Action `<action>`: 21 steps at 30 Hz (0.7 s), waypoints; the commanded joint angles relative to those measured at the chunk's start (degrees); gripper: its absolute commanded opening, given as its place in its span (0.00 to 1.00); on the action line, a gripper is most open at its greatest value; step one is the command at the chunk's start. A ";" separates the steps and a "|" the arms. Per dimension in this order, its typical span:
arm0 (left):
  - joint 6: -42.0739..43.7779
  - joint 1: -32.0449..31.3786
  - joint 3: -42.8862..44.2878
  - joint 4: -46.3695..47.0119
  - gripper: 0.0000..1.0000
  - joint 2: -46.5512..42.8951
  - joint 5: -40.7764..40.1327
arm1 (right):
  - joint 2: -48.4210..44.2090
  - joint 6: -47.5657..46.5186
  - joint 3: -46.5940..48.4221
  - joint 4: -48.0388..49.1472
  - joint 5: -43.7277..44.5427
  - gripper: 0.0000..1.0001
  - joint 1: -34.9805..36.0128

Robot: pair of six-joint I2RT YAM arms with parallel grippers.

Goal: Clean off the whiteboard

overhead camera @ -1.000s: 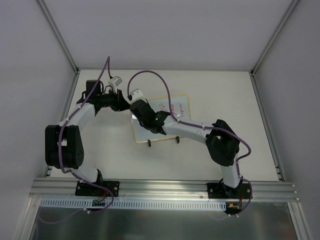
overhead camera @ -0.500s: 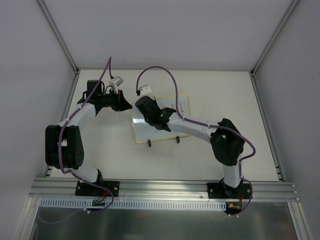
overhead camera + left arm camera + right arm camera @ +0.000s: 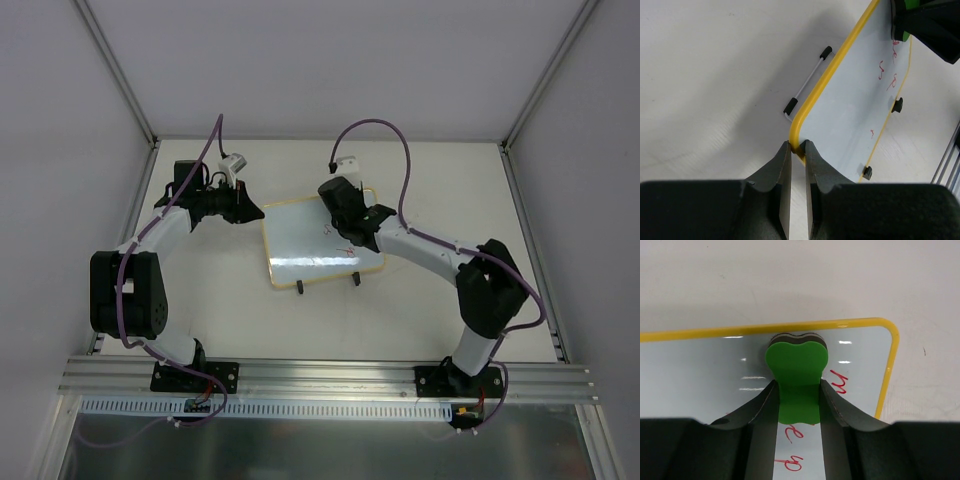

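The whiteboard (image 3: 300,250) stands tilted on the table, yellow-framed, with two black feet at its near edge. Red handwriting (image 3: 840,382) remains on its right part. My left gripper (image 3: 254,212) is shut on the board's far-left corner frame (image 3: 796,137). My right gripper (image 3: 341,200) is shut on the green eraser (image 3: 796,365). It presses the eraser's pad on the board just inside the far edge, near the far-right corner. The eraser also shows in the left wrist view (image 3: 905,36), above more red marks (image 3: 890,80).
A wire stand (image 3: 807,82) with black end caps sticks out from under the board's edge. An aluminium rail (image 3: 330,375) runs along the near table edge. Enclosure walls with corner posts (image 3: 120,80) close in the table's left, right and back.
My right gripper has swept the eraser from the board's left part to the right, up to the far edge near the right corner. The left gripper has not moved.
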 commanded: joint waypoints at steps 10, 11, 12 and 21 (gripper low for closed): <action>4.42 -1.65 -0.82 -4.63 0.00 -0.30 -0.15 | 7.22 1.80 3.53 -0.61 -4.13 0.00 9.88; 4.42 -1.65 -0.82 -4.63 0.00 -0.30 -0.15 | 7.22 1.72 3.27 -0.53 -3.69 0.00 9.88; 4.42 -1.65 -0.82 -4.72 0.00 -0.30 -0.23 | 7.13 1.28 2.57 -0.44 -2.30 0.00 9.71; 4.77 -1.65 -0.82 -4.90 0.00 -0.30 -0.41 | -0.93 0.49 -9.73 4.30 -1.76 0.00 1.98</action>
